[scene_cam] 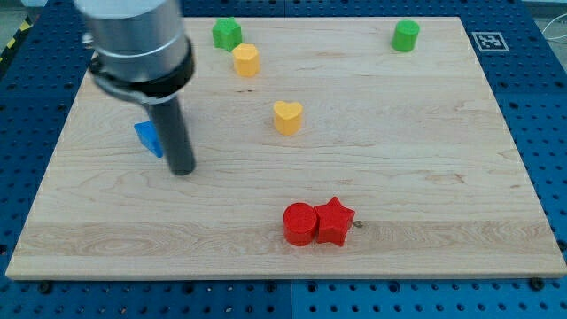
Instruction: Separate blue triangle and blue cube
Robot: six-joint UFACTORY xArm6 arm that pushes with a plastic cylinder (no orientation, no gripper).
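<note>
A blue block (148,137) lies on the wooden board (399,177) at the view's left, partly hidden behind the dark rod; its shape is hard to tell. Only one blue block shows; a second may be hidden by the rod or the arm above it. My tip (182,170) rests on the board just right of and slightly below the blue block, touching or nearly touching it.
A green star-like block (227,34) and a yellow block (246,59) sit at the view's top. A yellow heart (287,116) is near the middle. A green cylinder (407,35) is top right. A red cylinder (299,223) touches a red star (335,221) at the bottom.
</note>
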